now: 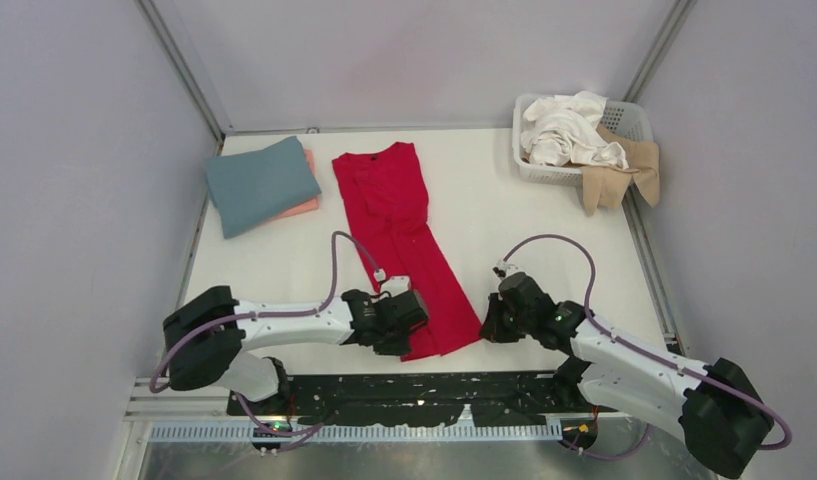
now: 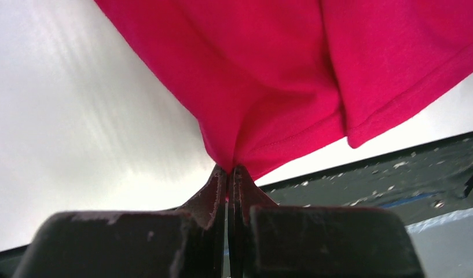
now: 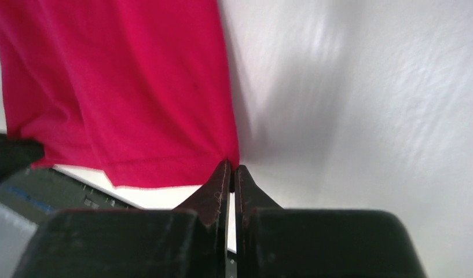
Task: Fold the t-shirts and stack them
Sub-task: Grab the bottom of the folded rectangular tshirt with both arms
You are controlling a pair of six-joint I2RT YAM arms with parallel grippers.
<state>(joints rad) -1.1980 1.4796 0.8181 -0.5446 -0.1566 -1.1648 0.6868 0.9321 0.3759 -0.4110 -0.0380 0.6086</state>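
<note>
While the red t-shirt [image 1: 399, 230] is lying lengthwise on the bench [image 1: 504, 220], the left hand [image 2: 230, 169] and right hand [image 3: 230, 164] are each pinching a near hem corner, pressed together on the cloth.

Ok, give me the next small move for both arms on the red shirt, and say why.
Probably lift both corners together and carry the hem toward the collar. The left pincer and right pincer are each shut on a near hem corner of the red t-shirt, which lies flat as a long narrow strip, not yet folded across.
</note>
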